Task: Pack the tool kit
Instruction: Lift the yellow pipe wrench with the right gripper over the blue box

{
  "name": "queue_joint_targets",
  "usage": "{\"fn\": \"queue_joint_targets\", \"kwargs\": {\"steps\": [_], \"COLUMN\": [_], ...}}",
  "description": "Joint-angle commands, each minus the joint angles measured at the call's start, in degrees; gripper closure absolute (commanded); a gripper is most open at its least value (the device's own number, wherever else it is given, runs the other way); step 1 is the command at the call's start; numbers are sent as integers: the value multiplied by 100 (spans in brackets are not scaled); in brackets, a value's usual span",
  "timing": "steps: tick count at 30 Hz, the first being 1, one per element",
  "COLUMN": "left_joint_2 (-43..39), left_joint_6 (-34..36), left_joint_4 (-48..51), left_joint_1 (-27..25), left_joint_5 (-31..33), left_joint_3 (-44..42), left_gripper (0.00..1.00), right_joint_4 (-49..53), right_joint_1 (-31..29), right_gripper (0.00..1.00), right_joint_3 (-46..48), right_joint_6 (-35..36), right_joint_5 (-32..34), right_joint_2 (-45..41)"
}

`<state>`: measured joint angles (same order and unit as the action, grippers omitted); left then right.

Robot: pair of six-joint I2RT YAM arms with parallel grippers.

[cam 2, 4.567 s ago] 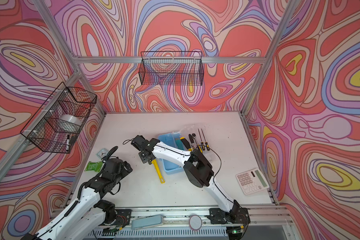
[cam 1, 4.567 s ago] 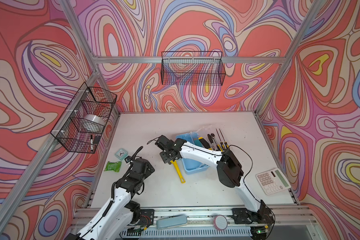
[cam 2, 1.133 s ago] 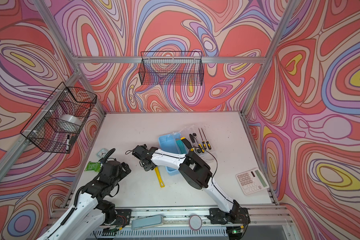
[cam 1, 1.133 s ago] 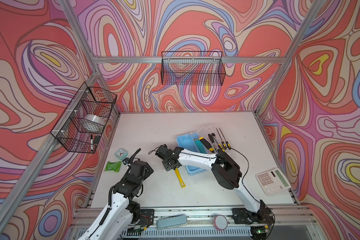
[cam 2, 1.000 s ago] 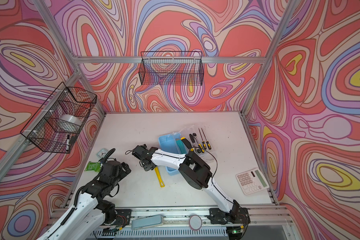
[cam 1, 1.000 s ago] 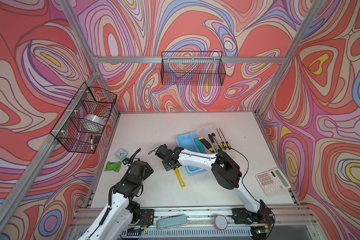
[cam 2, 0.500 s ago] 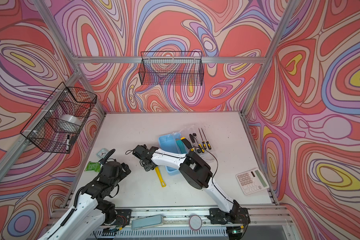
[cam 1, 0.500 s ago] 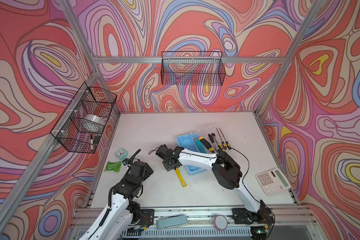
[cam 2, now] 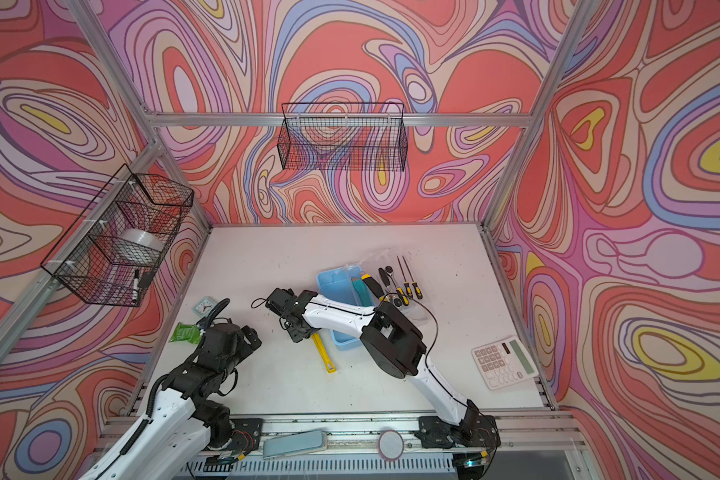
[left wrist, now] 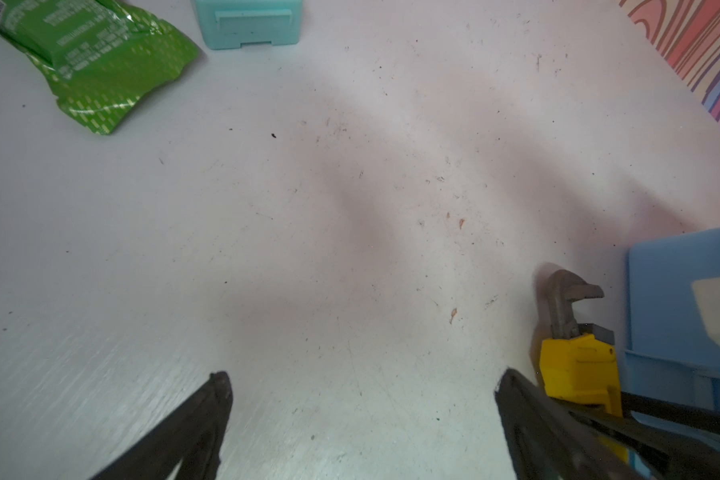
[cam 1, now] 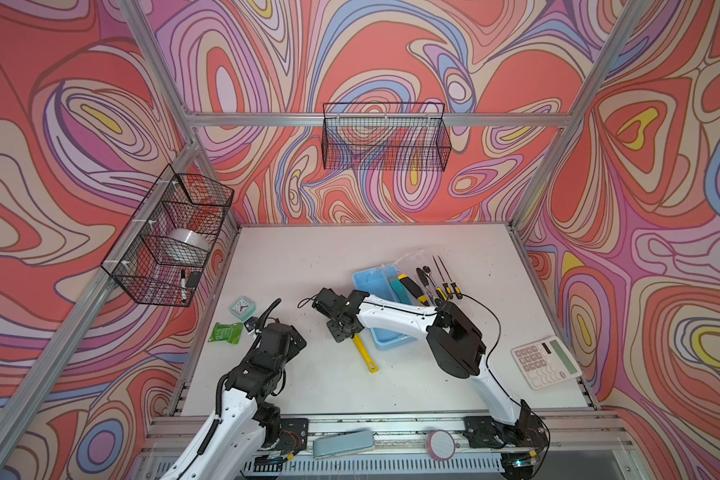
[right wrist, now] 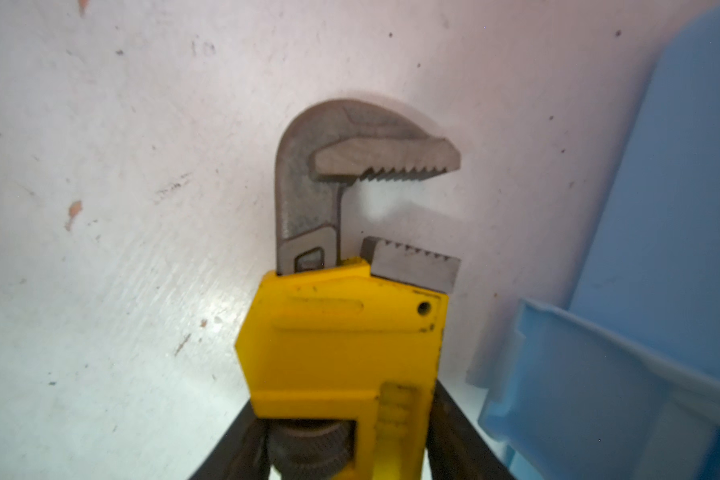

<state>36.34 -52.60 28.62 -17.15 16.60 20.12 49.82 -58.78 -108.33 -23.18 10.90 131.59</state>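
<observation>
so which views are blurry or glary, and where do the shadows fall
Right wrist view: wrench head fairly sharp, fingers blurred, glare on the table beside it. Left wrist view: soft grey shadows mid-table, fingers out of focus. Both top views: sharp, evenly lit, wide-angle bending at the edges.

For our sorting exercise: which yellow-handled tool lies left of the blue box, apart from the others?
The yellow pipe wrench, alone by the tool kit; the rest lie right.

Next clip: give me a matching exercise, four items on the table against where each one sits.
Items:
1. pipe wrench
2. calculator
3. green packet
4. tool kit

Places:
A. near the table's right edge
B. beside the mint clock
C. between the right gripper's fingers
D. mid-table, under the right arm

Pairs: 1-C, 2-A, 3-B, 4-D
</observation>
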Motion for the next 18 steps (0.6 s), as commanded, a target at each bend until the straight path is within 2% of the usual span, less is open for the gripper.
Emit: {"fn": "queue_joint_targets", "kwargs": {"steps": [1, 18], "left_joint_2": [-48, -83], "left_joint_6": [-93, -119], "left_joint_4": [224, 220], "left_joint_1": [47, 47], "left_joint_5": [155, 154], "left_joint_3": [-72, -114], "left_gripper": [0, 0], "right_joint_4": [-164, 72], "right_joint_1": [34, 82], "right_gripper": [100, 100], "right_joint_3": [-395, -840], "right_joint_6": [79, 260], "right_joint_5": [188, 316], "right_joint_2": [-639, -870]}}
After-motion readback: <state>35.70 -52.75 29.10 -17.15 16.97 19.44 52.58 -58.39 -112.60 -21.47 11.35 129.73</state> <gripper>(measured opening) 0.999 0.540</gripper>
